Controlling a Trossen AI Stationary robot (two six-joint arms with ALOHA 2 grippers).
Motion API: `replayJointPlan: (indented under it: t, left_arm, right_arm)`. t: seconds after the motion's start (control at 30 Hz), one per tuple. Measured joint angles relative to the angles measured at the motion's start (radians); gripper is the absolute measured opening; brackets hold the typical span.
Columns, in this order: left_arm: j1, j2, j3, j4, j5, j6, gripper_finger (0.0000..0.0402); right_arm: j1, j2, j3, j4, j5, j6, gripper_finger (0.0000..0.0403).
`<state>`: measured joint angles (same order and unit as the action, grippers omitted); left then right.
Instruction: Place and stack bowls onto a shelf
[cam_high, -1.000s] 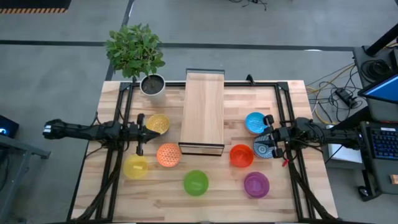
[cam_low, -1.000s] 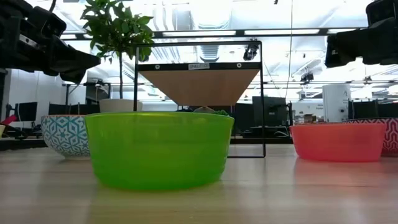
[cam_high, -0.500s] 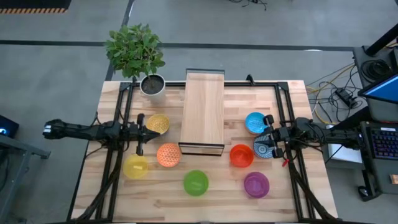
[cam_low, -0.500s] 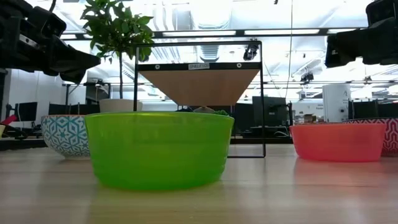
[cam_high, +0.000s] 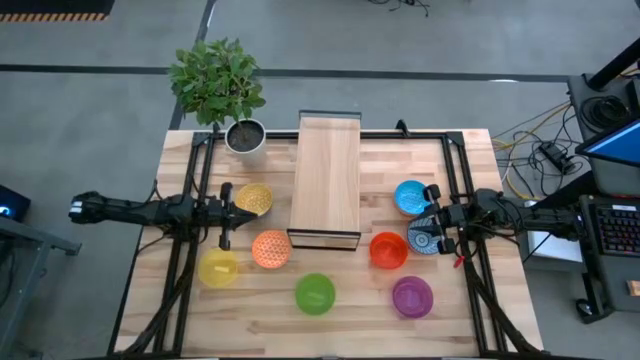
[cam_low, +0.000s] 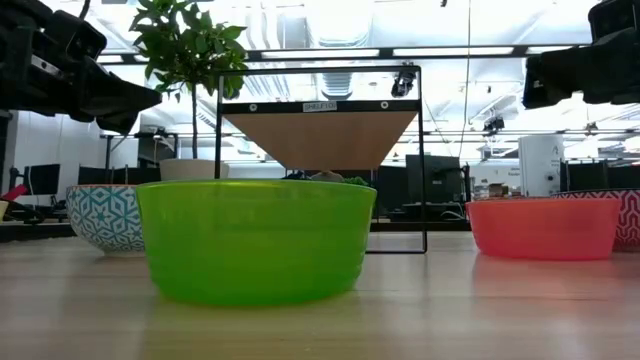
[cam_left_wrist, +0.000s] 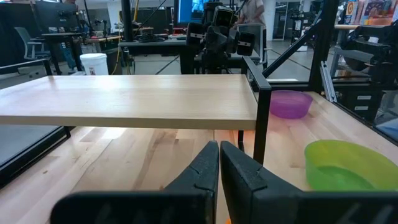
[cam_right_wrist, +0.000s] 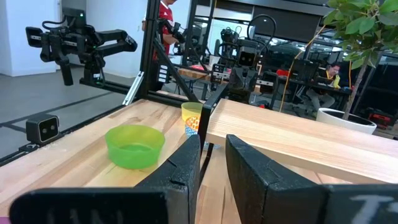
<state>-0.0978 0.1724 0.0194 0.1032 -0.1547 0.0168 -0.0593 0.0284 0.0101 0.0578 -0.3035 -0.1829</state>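
The pale wood shelf (cam_high: 325, 180) stands on its dark frame legs at the table's middle, running from near to far. To its left, the gold (cam_high: 254, 198), orange (cam_high: 271, 248) and yellow (cam_high: 218, 267) bowls sit upright on their bases. The blue (cam_high: 410, 197), blue-white patterned (cam_high: 424, 238) and red (cam_high: 388, 250) bowls sit to its right. Green (cam_high: 315, 293) and purple (cam_high: 412, 296) bowls sit toward the near edge. My left gripper (cam_left_wrist: 219, 152) is shut and level above the table, left of the shelf. My right gripper (cam_right_wrist: 213, 149) is open, level, right of the shelf. Neither holds anything.
A potted plant in a white pot (cam_high: 245, 135) stands at the far left corner beside the shelf. Dark frame rails (cam_high: 195, 190) run along both sides of the table under the arms. The green bowl (cam_low: 256, 240) fills the near foreground of the low view.
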Motion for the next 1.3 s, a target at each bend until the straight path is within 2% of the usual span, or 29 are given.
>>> replayJointPlan:
  t: [0.57, 0.77, 0.93, 1.03, 1.1, 1.2, 1.3]
  left_arm:
    - [0.0, 0.0, 0.0, 0.0, 0.0, 0.0, 0.0]
    - [0.0, 0.0, 0.0, 0.055, -0.001, -0.002, 0.0]
    - [-0.002, 0.0, 0.0, 0.166, 0.056, -0.221, 0.0]
    - [-0.005, 0.014, 0.0, 0.229, 0.184, -0.268, 0.0]
    - [-0.014, 0.03, 0.0, 0.291, 0.253, -0.27, 0.0]
    - [-0.034, 0.064, 0.0, 0.396, 0.278, -0.262, 0.0]
    - [-0.05, 0.112, 0.0, 0.506, 0.277, -0.231, 0.0]
  right_arm:
    - [0.0, 0.0, 0.0, 0.001, 0.003, -0.001, 0.0068]
    - [0.0, 0.0, 0.0, 0.026, 0.057, -0.001, 0.0068]
    - [0.0, 0.0, 0.0, 0.046, 0.061, 0.017, 0.0068]
    - [0.0, 0.0, 0.0, 0.094, 0.061, 0.125, 0.0068]
    - [0.0, 0.001, 0.0, 0.162, 0.068, 0.295, 0.0068]
    - [0.0, 0.016, 0.0, 0.305, 0.195, 0.612, 0.0068]
    - [0.005, 0.052, 0.017, 0.292, 0.169, 0.647, 0.0068]
